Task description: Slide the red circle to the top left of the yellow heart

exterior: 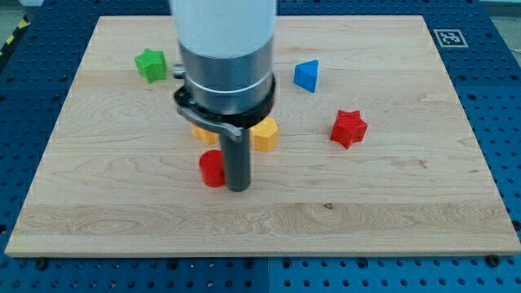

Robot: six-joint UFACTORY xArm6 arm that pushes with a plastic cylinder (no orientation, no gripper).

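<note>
In the camera view, my tip rests on the wooden board, at the end of a straight dark rod under the arm's wide grey and white body. There are no fingers here to open or close, so the rod grasps nothing. The red circle sits just beside my tip on the view's left, touching the rod or very nearly so.

Two yellow blocks lie above my tip, toward the view's top. The one on the view's right shows clearly; the one on the view's left is mostly hidden by the arm, and I cannot tell which is the heart.

The red star is well to the view's right of my tip, the blue triangle farther up and right, and the green star far up and left.
</note>
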